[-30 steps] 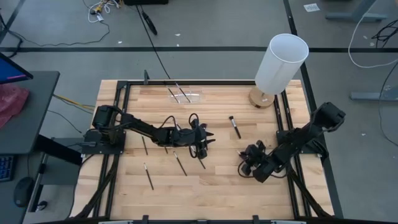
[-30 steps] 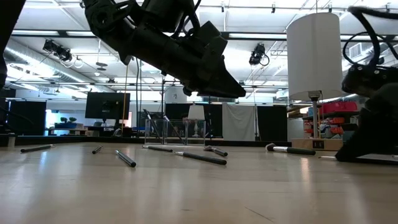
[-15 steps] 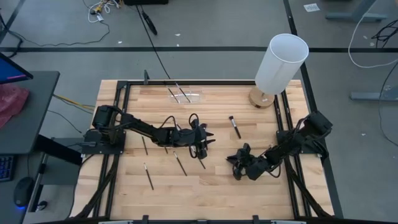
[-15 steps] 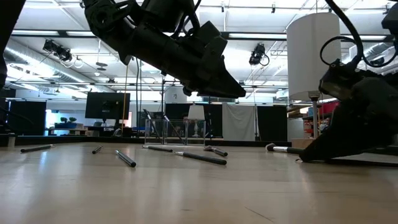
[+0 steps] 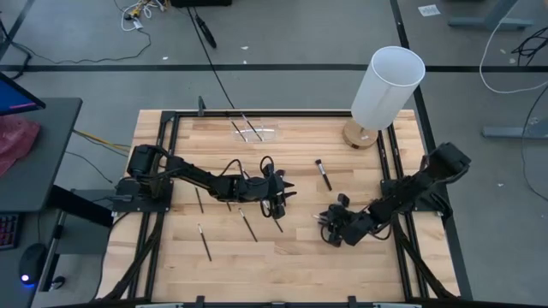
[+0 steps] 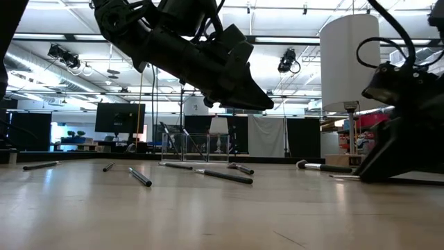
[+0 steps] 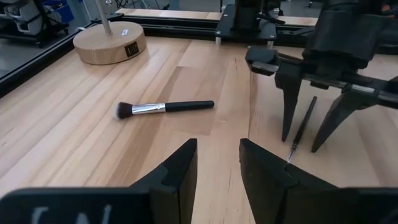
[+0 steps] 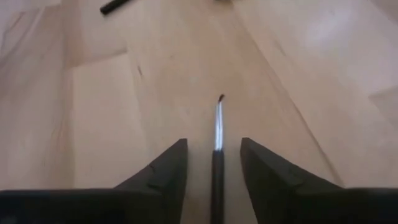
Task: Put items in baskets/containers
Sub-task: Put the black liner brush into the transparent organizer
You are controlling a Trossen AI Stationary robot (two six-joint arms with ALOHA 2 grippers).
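Makeup brushes lie scattered over the tabletop in the high view, none of them in either gripper. The clear organiser box sits at the far edge, with 2 or 3 brushes already in it. The left gripper hangs over the middle of the tabletop above a thin brush; 4 more thin brushes lie toward the left side. A thicker brush with a silver ferrule lies right of centre. The right gripper is low, toward the near right, and a white lamp on a round wooden base stands at the far right corner.

From table height, the left gripper hovers clear of the wood, while several brushes lie flat in front of the organiser box.

Seen from the left wrist, its own fingers stand part open and empty. Beyond them the right gripper points down with its fingers spread on either side of a slim dark brush.

The right wrist shows that slim brush lying on the wood between the parted fingers, not yet pinched.

I judge the step to be a pickup by the right gripper: next it must close on the thin handle, lift, and carry it to the far edge. The lamp stands near that route, and a handle this thin could slip.
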